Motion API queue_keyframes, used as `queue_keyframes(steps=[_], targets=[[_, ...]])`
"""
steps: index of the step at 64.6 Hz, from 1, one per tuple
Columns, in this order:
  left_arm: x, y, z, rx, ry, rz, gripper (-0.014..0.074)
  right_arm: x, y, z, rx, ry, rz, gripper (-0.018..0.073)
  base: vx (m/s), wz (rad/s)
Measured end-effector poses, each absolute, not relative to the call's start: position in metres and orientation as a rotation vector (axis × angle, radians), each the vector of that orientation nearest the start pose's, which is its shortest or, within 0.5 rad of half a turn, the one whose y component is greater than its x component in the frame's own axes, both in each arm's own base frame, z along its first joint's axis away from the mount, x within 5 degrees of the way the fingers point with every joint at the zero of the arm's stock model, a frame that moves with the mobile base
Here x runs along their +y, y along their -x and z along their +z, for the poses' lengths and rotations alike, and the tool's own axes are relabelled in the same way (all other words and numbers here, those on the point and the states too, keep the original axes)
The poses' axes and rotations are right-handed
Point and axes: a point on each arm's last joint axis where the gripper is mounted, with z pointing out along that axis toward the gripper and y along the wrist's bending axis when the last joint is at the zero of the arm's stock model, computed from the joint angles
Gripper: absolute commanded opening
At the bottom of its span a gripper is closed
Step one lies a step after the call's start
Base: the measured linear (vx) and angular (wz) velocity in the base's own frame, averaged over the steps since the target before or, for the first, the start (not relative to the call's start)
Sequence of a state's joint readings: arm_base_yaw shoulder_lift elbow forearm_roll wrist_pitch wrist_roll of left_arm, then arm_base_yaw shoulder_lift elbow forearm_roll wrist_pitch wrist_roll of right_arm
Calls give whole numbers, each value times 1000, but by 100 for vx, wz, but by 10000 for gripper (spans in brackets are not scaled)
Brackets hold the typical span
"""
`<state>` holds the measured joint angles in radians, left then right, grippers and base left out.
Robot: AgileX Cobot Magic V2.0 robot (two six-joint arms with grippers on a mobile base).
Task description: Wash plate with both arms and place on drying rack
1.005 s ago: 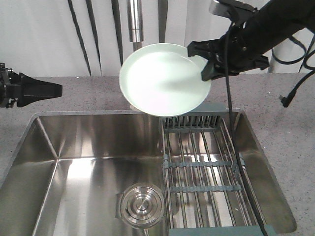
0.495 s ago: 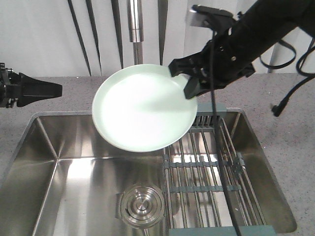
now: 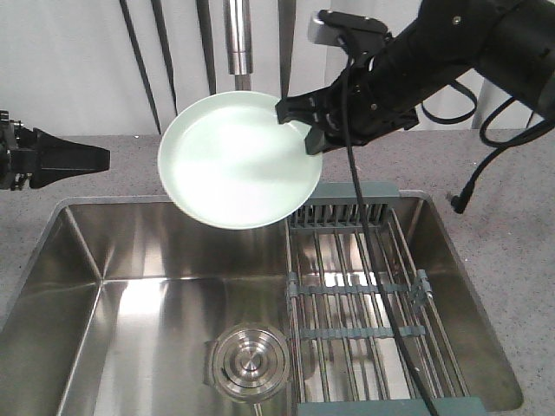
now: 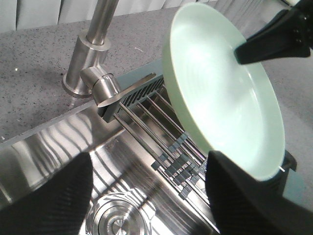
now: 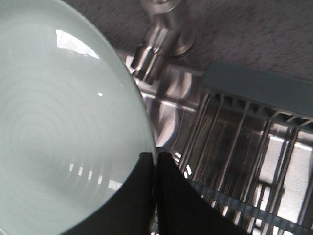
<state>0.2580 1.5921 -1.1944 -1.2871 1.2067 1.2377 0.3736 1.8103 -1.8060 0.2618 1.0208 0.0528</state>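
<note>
The pale mint-green plate [image 3: 236, 163] hangs tilted in the air below the faucet, over the sink's back edge. My right gripper [image 3: 301, 128] is shut on the plate's right rim, one finger on each face. In the right wrist view the two fingers pinch the rim [image 5: 155, 157] of the plate [image 5: 58, 122]. My left gripper [image 3: 91, 159] waits over the counter at the far left, apart from the plate. Its fingers stand wide open [image 4: 146, 164] with nothing between them, and the plate [image 4: 225, 98] shows at upper right. The drying rack [image 3: 364, 295] fills the sink's right half.
A steel faucet [image 3: 237, 39] rises behind the sink [image 3: 78, 277], with its base and lever [image 4: 93, 73] near the rack's slotted end. A round drain strainer [image 3: 251, 362] sits in the basin floor. Speckled grey counter surrounds the sink, and a black cable trails over the rack.
The right arm has carried the plate leftward, from above the rack's back end to under the faucet. The left arm has not moved.
</note>
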Motion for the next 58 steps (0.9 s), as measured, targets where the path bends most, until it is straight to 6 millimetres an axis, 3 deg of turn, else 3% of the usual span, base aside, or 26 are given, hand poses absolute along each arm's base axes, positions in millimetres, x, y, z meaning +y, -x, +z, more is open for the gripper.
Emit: queue_keyframes(steps=[14,24,33,49,58], targets=[[1,-324,316,2021,-508,-1013,471,123,-383,356,2570,247,383,-10,0,0],[1,-324,316,2021,-508,-1013,471,112,-374,348,2708,337,245,-10,0,0],[1,-324,316,2021,-508,-1013,471,113,-367,346,2732,365,284,-10,0,0],[1,-324,316,2021,-508,-1013,471,140,-345,324,2786,479,654,-10,0,0],[1,-324,316,2021,-508,-1013,471,154,-346,316,2758,497,780,-10,0,0]])
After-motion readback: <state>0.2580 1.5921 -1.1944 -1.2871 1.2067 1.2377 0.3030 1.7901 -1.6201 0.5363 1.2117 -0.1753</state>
